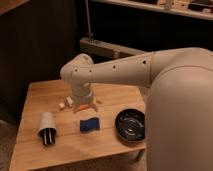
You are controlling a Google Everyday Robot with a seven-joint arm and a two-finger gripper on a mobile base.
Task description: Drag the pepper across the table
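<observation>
Robot's hand is well above the low light-wood plank bench, over the slim orange tapered pepper. Clenched or released: released. Risk: pepper squirts out sideways mid-drag, or gets shoved into the nearby blue rectangular sponge.

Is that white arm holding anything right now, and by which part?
No, it holds nothing. The gripper is well above the table, right over the orange pepper, but isn't gripping it.
</observation>
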